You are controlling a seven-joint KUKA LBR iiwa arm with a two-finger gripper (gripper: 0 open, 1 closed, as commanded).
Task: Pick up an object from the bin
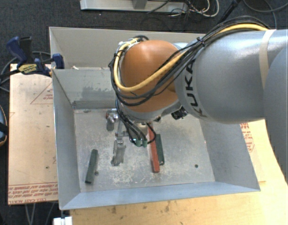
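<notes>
Red stick (155, 156) lies in middle of bin (65, 144), beside arm (148, 78) tip; dark marker (91, 166) near-left, apart. Jaws' state I cannot tell.

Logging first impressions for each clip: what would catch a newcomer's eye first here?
The big grey arm with its rounded orange cover comes in from the right and looms over the middle of the bin. On the floor beneath lie a reddish-brown stick, just right of centre, and a dark grey-green stick, alone near the lower left corner.
</notes>
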